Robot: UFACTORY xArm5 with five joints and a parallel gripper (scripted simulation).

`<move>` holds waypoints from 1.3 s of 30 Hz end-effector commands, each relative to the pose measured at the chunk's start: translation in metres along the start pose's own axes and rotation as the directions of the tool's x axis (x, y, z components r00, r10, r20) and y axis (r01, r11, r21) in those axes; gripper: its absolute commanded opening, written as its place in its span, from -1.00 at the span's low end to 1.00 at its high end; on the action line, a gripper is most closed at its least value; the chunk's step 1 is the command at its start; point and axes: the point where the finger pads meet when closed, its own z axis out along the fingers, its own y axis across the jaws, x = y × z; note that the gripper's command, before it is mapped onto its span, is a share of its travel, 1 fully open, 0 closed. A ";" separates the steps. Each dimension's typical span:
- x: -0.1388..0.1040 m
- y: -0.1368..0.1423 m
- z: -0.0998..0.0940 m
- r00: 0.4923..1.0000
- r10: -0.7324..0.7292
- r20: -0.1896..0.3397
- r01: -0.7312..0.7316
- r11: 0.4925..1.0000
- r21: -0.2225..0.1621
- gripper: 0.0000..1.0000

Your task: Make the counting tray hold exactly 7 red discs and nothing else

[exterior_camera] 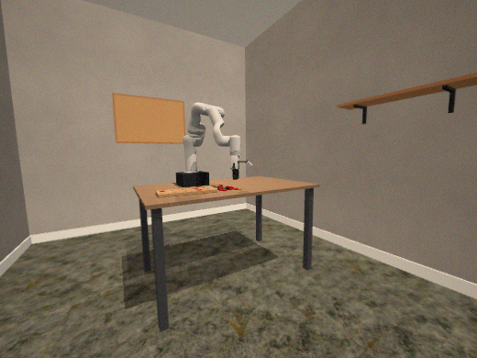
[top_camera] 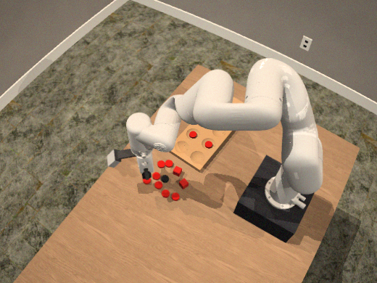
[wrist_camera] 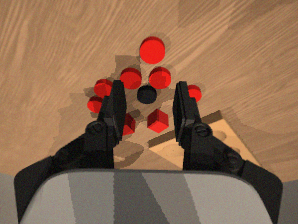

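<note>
Wooden tray [top_camera: 197, 160] lies flat mid-table, its long axis running diagonally away from the loose pile toward the far table edge, mostly hidden under the white arm [top_camera: 232, 105]; only two red discs [top_camera: 193, 134] show in its pockets. The claw [top_camera: 146, 175] hangs over the pile's near disc [top_camera: 147, 181], jaws half apart, gripping nothing. No readable writing anywhere.

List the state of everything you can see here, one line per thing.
Claw: half open, holding nothing, above the loose pieces.
Counting tray: flat on the table, partly hidden by the arm.
Red discs in the tray: two visible, each in its own pocket.
Loose red discs: lying flat on the table.
Black disc: flat among them.
Red cubes: two, resting beside the discs.
</note>
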 end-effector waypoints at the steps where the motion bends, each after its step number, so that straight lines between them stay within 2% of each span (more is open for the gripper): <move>1: 0.002 0.001 0.041 1.000 -0.001 0.000 0.001 1.000 0.000 -0.07; 2: 0.002 0.001 0.051 1.000 -0.001 0.000 0.001 1.000 0.000 -0.07; 4: 0.002 0.001 0.051 1.000 -0.001 0.000 0.001 1.000 0.000 -0.07; 7: 0.002 0.001 0.069 1.000 -0.001 0.000 0.001 1.000 0.000 -0.07; 23: 0.001 0.001 0.070 1.000 -0.001 0.000 0.001 1.000 0.000 -0.07; 24: 0.001 0.001 0.070 1.000 -0.001 0.000 0.001 1.000 0.000 -1.00; 39: 0.001 0.001 0.070 1.000 -0.001 0.000 0.001 1.000 0.000 -1.00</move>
